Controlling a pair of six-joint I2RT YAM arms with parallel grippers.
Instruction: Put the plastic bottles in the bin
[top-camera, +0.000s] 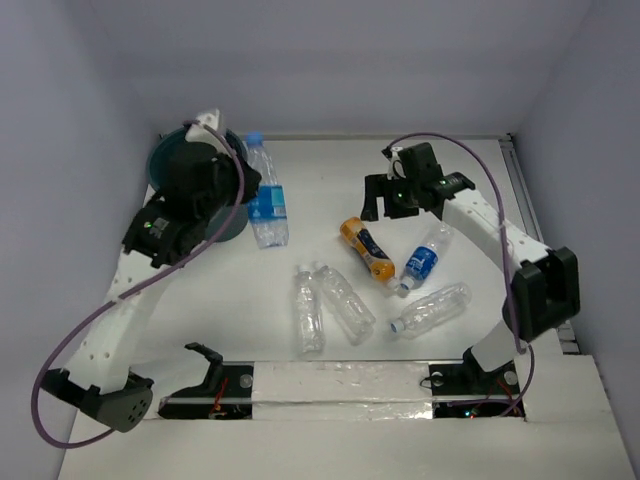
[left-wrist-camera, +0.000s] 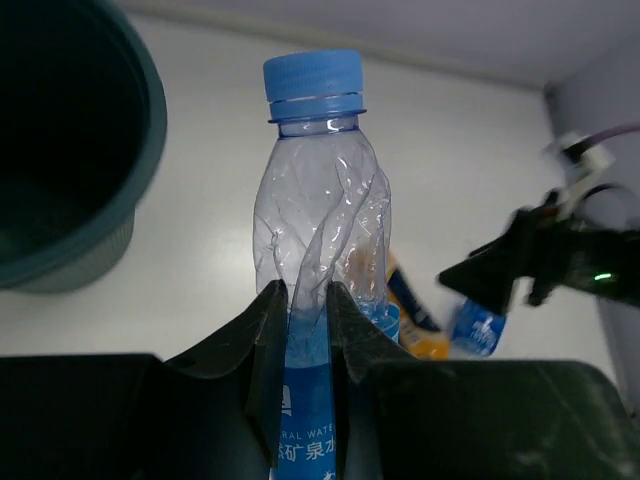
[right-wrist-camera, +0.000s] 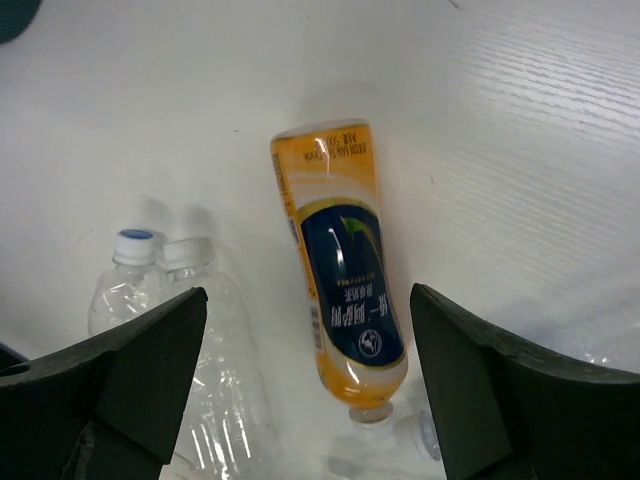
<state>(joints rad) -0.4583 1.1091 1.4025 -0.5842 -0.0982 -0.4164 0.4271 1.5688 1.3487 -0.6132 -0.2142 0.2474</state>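
Top view first. My left gripper (top-camera: 250, 197) is clamped on the blue-capped bottle (top-camera: 266, 195), just right of the bin (top-camera: 170, 160) at the far left of the table (top-camera: 330, 170). Whether that bottle is off the table, I can't tell. My right gripper (top-camera: 393, 208) hangs spread wide, just beyond the orange bottle (top-camera: 367, 249). A small blue-labelled bottle (top-camera: 424, 260) lies right of the orange one, and three clear bottles (top-camera: 345, 302) lie nearer me.

Left wrist now. Both fingers (left-wrist-camera: 265, 340) pinch the blue-capped bottle (left-wrist-camera: 315, 200) at its crumpled waist, cap pointing away. The bin (left-wrist-camera: 90, 210) sits at far left, and the bottle is outside it.

Right wrist. The grip is released, with the fingers (right-wrist-camera: 140, 360) well apart. The orange bottle (right-wrist-camera: 345, 290) lies on the table under the gap, neck toward the lower edge, with two clear bottles (right-wrist-camera: 135, 285) to its left.
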